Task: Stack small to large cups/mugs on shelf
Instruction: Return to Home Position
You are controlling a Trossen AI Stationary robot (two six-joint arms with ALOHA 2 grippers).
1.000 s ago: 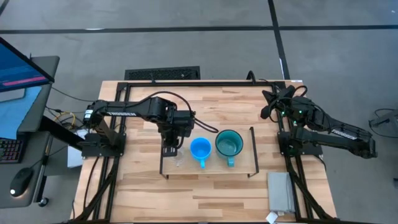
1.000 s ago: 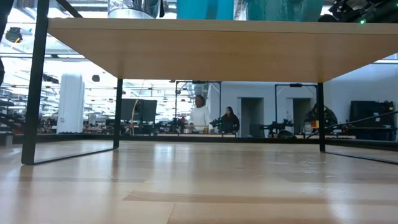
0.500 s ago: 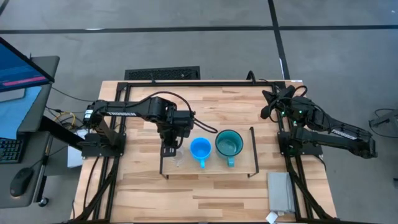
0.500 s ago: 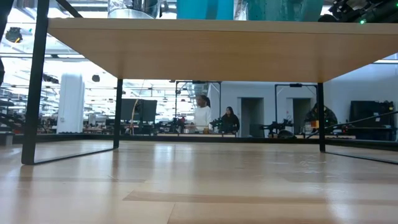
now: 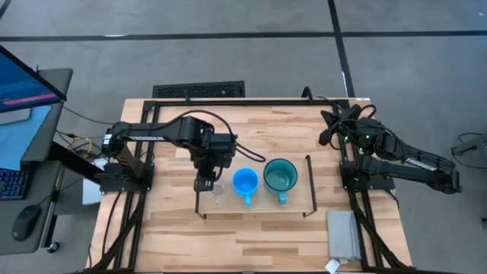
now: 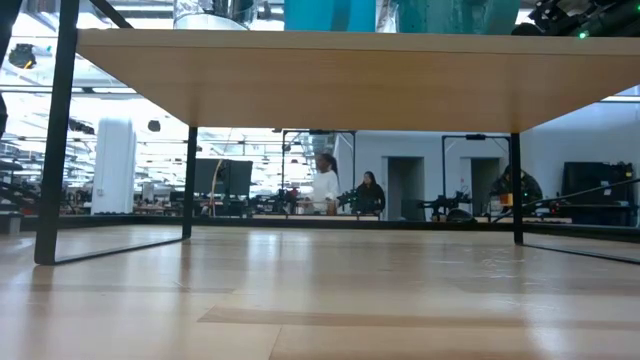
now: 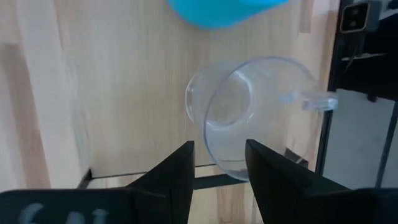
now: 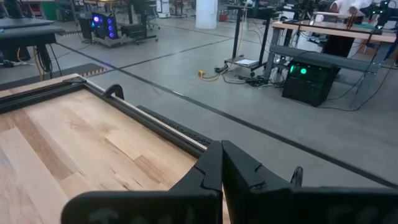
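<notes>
The left gripper [image 5: 204,185] is hovering, fingers parted and empty, just beside the glass [image 5: 219,196]. Glass, blue mug [image 5: 245,183] and teal mug [image 5: 280,176] are standing in 1 row on the shelf [image 5: 297,207]. The right gripper [image 8: 221,163] is sitting closed, well apart.

Glass cup [image 5: 218,196]: small, clear, handled, standing upright at the shelf's left end, just beside the blue mug.
Blue mug [image 5: 245,183]: medium, bright blue, upright and empty, middle of the row, handle pointing toward the bottom of the high view.
Teal mug [image 5: 280,176]: largest, upright, empty, just right of the blue mug, handle turned the same way.
Shelf [image 5: 297,207]: low light-wood board on thin black wire uprights, carrying all three side by side.
</notes>
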